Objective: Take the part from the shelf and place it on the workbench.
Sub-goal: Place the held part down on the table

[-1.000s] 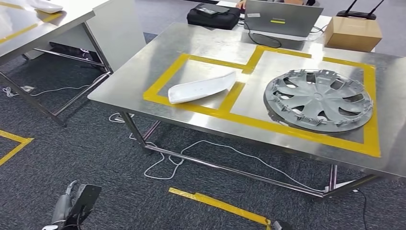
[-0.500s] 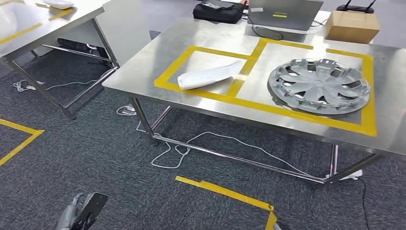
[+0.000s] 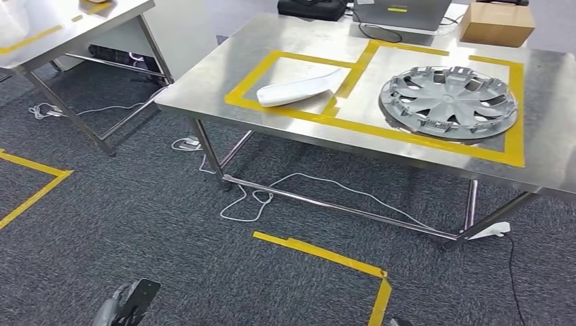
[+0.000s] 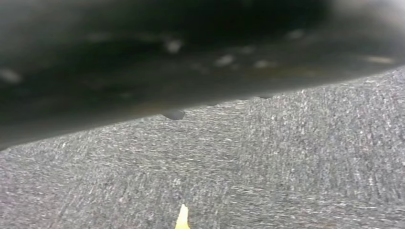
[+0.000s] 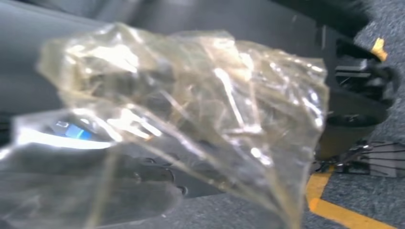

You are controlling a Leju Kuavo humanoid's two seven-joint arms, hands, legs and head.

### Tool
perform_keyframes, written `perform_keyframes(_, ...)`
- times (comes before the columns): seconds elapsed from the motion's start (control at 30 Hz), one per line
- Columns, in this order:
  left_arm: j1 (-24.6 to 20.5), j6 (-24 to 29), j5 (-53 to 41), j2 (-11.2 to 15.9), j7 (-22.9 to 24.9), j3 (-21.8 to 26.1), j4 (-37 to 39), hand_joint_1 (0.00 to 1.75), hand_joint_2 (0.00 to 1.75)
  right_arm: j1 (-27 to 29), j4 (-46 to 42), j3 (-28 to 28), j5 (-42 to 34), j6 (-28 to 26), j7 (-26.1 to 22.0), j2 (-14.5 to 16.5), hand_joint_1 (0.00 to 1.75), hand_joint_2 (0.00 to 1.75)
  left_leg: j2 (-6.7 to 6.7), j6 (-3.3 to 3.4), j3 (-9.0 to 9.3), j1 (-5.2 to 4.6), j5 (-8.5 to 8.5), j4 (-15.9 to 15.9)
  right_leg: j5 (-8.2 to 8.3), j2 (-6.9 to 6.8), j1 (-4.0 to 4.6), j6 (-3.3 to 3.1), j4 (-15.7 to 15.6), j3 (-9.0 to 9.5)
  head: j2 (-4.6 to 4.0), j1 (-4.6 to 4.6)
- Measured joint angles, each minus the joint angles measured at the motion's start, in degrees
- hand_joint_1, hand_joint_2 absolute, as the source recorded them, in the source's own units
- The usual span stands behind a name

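Steel workbench [image 3: 272, 41] at 12 o'clock: white curved part [image 3: 299, 89] flat in the 11 o'clock taped box, hubcap [image 3: 448, 102] in the 1 o'clock box. Left hand [image 3: 126, 309] low at 7 o'clock over carpet [image 3: 136, 224], grasp unreadable. Right hand [image 5: 71, 157] blurred behind crinkled clear plastic [image 5: 191, 109]; can't tell if clenched.

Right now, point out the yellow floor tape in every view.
Head view: yellow floor tape, an angled strip on the floor before the table.
Left wrist view: a small tip at the picture's edge.
Right wrist view: a strip in one corner.
Shared landmark: grey carpet.
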Motion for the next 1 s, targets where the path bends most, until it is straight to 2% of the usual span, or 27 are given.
perform_keyframes(0.03, -0.2, 0.0, 0.1, 0.0, 0.0, 0.0, 0.3, 0.00, 0.00, 0.0, 0.0, 0.1, -0.1, 0.0, 0.0, -0.1, 0.00, 0.00, -0.04, 0.23, 1.58, -0.11, -0.88, -2.6, 0.42, -0.03, 0.02, 0.34, 0.4, -0.56, 0.00, 0.00)
perform_keyframes(0.07, -0.4, -0.1, 0.2, 0.0, 0.0, 0.0, 0.5, 0.00, 0.00, 0.0, 0.0, 0.2, -0.1, 0.0, 0.0, -0.2, 0.00, 0.00, -0.06, 0.52, 2.12, -0.24, -1.43, -4.1, 0.89, -0.05, 0.02, 0.73, 0.7, -1.01, 0.00, 0.01)
perform_keyframes(0.13, -0.6, -0.1, 0.3, 0.0, 0.0, -0.1, 1.0, 0.00, 0.00, 0.0, 0.0, 0.4, -0.3, 0.0, 0.0, -0.4, 0.00, 0.00, 0.10, 1.37, 1.31, -0.22, -1.10, -4.5, 0.78, 0.14, -0.15, 1.50, 1.2, -1.92, -0.01, 0.05)
perform_keyframes(0.17, -0.6, 0.0, 0.4, 0.0, 0.0, -0.1, 1.2, 0.00, 0.00, 0.1, 0.0, 0.5, -0.3, 0.0, 0.0, -0.4, 0.00, 0.00, 0.22, 1.93, 0.69, -0.20, -0.58, -4.6, -0.72, 0.35, -0.22, 1.82, 2.3, -2.64, -0.01, 0.15)
perform_keyframes(0.2, -0.6, 0.0, 0.3, -0.1, 0.0, -0.1, 1.3, 0.00, 0.00, 0.1, 0.0, 0.7, -0.4, 0.1, 0.1, -0.5, 0.00, 0.00, 0.34, 2.47, -0.04, -0.21, 0.10, -4.7, -3.24, 0.58, -0.30, 2.04, 4.4, -3.52, -0.01, 0.27)
perform_keyframes(0.27, -0.7, 0.1, 0.3, 0.0, 0.0, -0.1, 1.6, 0.00, 0.00, 0.2, 0.0, 0.9, -0.4, 0.1, 0.3, -0.6, 0.00, 0.00, 0.45, 3.06, -1.67, -0.49, 1.48, -4.6, -8.93, 0.85, -0.40, 2.27, 11.0, -5.23, 0.00, 0.41)
perform_keyframes(0.3, -0.7, 0.1, 0.3, 0.0, 0.0, -0.1, 1.8, 0.00, 0.00, 0.2, 0.0, 1.0, -0.4, 0.1, 0.4, -0.6, 0.00, 0.00, 0.47, 3.17, -2.58, -0.66, 2.21, -4.6, -10.36, 0.88, -0.43, 2.30, 14.3, -5.60, 0.00, 0.41)
perform_keyframes(0.33, -0.8, 0.1, 0.3, 0.0, 0.0, -0.1, 2.0, 0.00, 0.00, 0.3, 0.0, 1.1, -0.4, 0.1, 0.5, -0.7, 0.00, 0.00, 0.48, 3.20, -3.55, -0.83, 2.97, -4.5, -10.28, 0.89, -0.45, 2.29, 16.3, -5.41, 0.00, 0.40)
perform_keyframes(0.37, -0.8, 0.1, 0.3, 0.1, 0.0, -0.1, 2.2, 0.00, 0.00, 0.3, 0.0, 1.1, -0.4, 0.1, 0.5, -0.7, 0.00, 0.00, 0.49, 3.18, -4.60, -0.97, 3.72, -4.5, -8.83, 0.88, -0.44, 2.19, 16.8, -4.51, 0.00, 0.40)
perform_keyframes(0.4, -0.8, 0.1, 0.3, 0.1, 0.0, -0.2, 2.4, 0.00, 0.00, 0.3, 0.0, 1.2, -0.4, 0.2, 0.5, -0.9, 0.00, 0.00, 0.49, 3.13, -5.67, -1.09, 4.46, -4.3, -6.83, 0.89, -0.42, 2.02, 15.7, -2.81, 0.00, 0.40)
perform_keyframes(0.43, -0.8, 0.1, 0.4, 0.1, 0.0, -0.2, 2.6, 0.00, 0.00, 0.3, 0.0, 1.2, -0.4, 0.2, 0.5, -1.0, 0.00, 0.00, 0.47, 3.01, -6.65, -1.16, 5.19, -4.2, -5.27, 0.89, -0.38, 1.78, 12.6, -0.03, 0.00, 0.38)
perform_keyframes(0.47, -0.8, 0.1, 0.7, 0.1, 0.0, -0.2, 2.8, 0.00, 0.00, 0.3, -0.1, 1.3, -0.4, 0.2, 0.6, -1.1, 0.00, 0.00, 0.45, 2.85, -7.47, -1.29, 5.81, -4.0, -4.81, 0.88, -0.27, 1.50, 8.0, 3.79, -0.01, 0.40)
perform_keyframes(0.5, -0.8, -0.1, 1.2, 0.1, 0.0, -0.2, 2.9, 0.00, 0.00, 0.2, -0.3, 1.3, -0.4, 0.2, 0.8, -1.3, 0.00, 0.00, 0.47, 2.62, -8.04, -1.39, 6.40, -3.8, -5.45, 0.89, -0.19, 1.23, 3.1, 7.21, 0.00, 0.41)
perform_keyframes(0.53, -0.8, -0.3, 2.0, 0.1, 0.0, -0.2, 3.0, 0.00, 0.00, 0.2, -0.4, 1.3, -0.4, 0.2, 0.9, -1.4, 0.00, 0.00, 0.49, 2.37, -8.39, -1.45, 7.01, -3.6, -6.35, 0.91, -0.09, 0.99, -0.7, 9.76, 0.00, 0.37)
perform_keyframes(0.57, -0.9, -0.7, 2.9, 0.1, -0.1, -0.2, 3.2, 0.00, 0.00, 0.2, -0.6, 1.4, -0.5, 0.3, 1.0, -1.5, 0.00, 0.00, 0.53, 2.09, -8.59, -1.48, 7.55, -3.6, -7.07, 0.93, 0.03, 0.77, -2.8, 11.03, -0.01, 0.38)
perform_keyframes(0.63, -0.9, -1.3, 4.6, 0.1, -0.2, -0.1, 3.5, 0.00, 0.00, 0.4, -0.7, 1.5, -0.5, 0.2, 0.9, -1.7, 0.00, 0.00, 0.44, 1.49, -8.92, -1.35, 8.28, -3.6, -6.57, 0.80, 0.03, 0.11, -3.4, 10.40, -0.01, 0.36)
perform_keyframes(0.67, -0.9, -1.5, 5.4, 0.1, -0.3, 0.0, 3.7, 0.00, 0.00, 0.6, -0.8, 1.6, -0.6, 0.2, 0.9, -1.8, 0.00, 0.00, 0.32, 1.16, -9.31, -1.29, 7.16, -2.9, -5.95, 0.67, -0.03, -0.34, -3.4, 9.85, -0.02, 0.40)
perform_keyframes(0.7, -0.8, -1.7, 6.1, 0.1, -0.5, 0.0, 3.9, 0.00, 0.00, 0.7, -0.8, 1.8, -0.7, 0.1, 1.0, -1.8, 0.00, 0.00, 0.21, 0.81, -9.90, -1.19, 4.87, -1.2, -5.18, 0.52, -0.13, -0.76, -3.5, 9.11, -0.01, 0.31)
perform_keyframes(0.73, -0.9, -1.7, 6.9, 0.1, -0.6, 0.0, 4.2, 0.00, 0.00, 0.7, -0.9, 2.0, -0.8, 0.1, 1.1, -1.9, 0.00, 0.00, 0.12, 0.52, -10.64, -1.03, 1.67, 1.5, -4.47, 0.40, -0.18, -1.04, -3.4, 8.25, -0.01, 0.25)
perform_keyframes(0.77, -0.9, -1.7, 7.4, 0.1, -0.7, 0.0, 4.4, 0.00, 0.00, 0.8, -0.9, 2.2, -0.9, 0.0, 1.1, -2.1, 0.00, 0.00, 0.12, 0.23, -11.35, -0.91, -1.63, 5.2, -3.78, 0.34, -0.14, -1.20, -3.2, 7.24, -0.01, 0.12)
perform_keyframes(0.8, -1.0, -1.7, 7.8, 0.1, -0.7, 0.0, 4.6, 0.00, 0.00, 0.8, -1.0, 2.3, -0.9, 0.0, 1.2, -2.2, 0.00, 0.00, 0.12, 0.01, -11.80, -0.78, -3.71, 8.9, -3.15, 0.27, -0.11, -1.20, -2.9, 6.22, -0.01, 0.02)
perform_keyframes(0.83, -1.0, -1.6, 8.0, 0.1, -0.7, 0.0, 4.8, 0.00, 0.00, 0.9, -1.0, 2.4, -1.0, 0.0, 1.2, -2.2, 0.00, 0.00, 0.12, -0.14, -11.81, -0.70, -4.23, 11.7, -2.57, 0.21, -0.09, -1.15, -2.6, 5.28, -0.01, 0.00)
perform_keyframes(0.87, -1.1, -1.6, 8.1, 0.1, -0.7, 0.0, 5.0, 0.00, 0.00, 0.9, -1.0, 2.4, -1.0, 0.0, 1.2, -2.3, 0.00, 0.00, 0.13, -0.23, -11.21, -0.63, -3.39, 13.1, -2.01, 0.16, -0.09, -1.07, -2.2, 4.25, -0.01, -0.03)
perform_keyframes(0.9, -1.1, -1.6, 8.2, 0.1, -0.8, 0.0, 5.1, 0.00, 0.00, 0.9, -1.0, 2.5, -1.0, 0.0, 1.2, -2.3, 0.00, 0.00, 0.12, -0.25, -9.76, -0.56, -1.64, 12.4, -1.50, 0.15, -0.10, -0.94, -1.7, 3.20, -0.01, -0.04)
perform_keyframes(0.93, -1.1, -1.6, 8.3, 0.1, -0.8, 0.0, 5.2, 0.00, 0.00, 0.9, -1.0, 2.6, -1.1, 0.0, 1.2, -2.4, 0.00, 0.00, 0.10, -0.21, -7.34, -0.49, -0.02, 9.8, -1.04, 0.14, -0.11, -0.77, -1.1, 2.21, 0.00, -0.05)
perform_keyframes(0.97, -1.2, -1.6, 8.5, 0.1, -0.8, 0.0, 5.3, 0.00, 0.00, 1.0, -1.1, 2.7, -1.1, 0.0, 1.2, -2.4, 0.00, 0.00, 0.04, -0.10, -4.32, -0.46, 0.64, 5.9, -0.65, 0.16, -0.03, -0.54, -0.5, 1.20, 0.00, -0.07)
perform_keyframes(1.0, -1.2, -1.6, 8.6, 0.2, -0.8, -0.1, 5.4, 0.00, 0.00, 1.1, -1.1, 2.8, -1.1, 0.0, 1.2, -2.5, 0.00, 0.00, -0.04, 0.15, -1.46, -0.47, 0.44, 1.7, -0.30, 0.16, 0.03, -0.29, 0.1, 0.42, 0.00, -0.05)
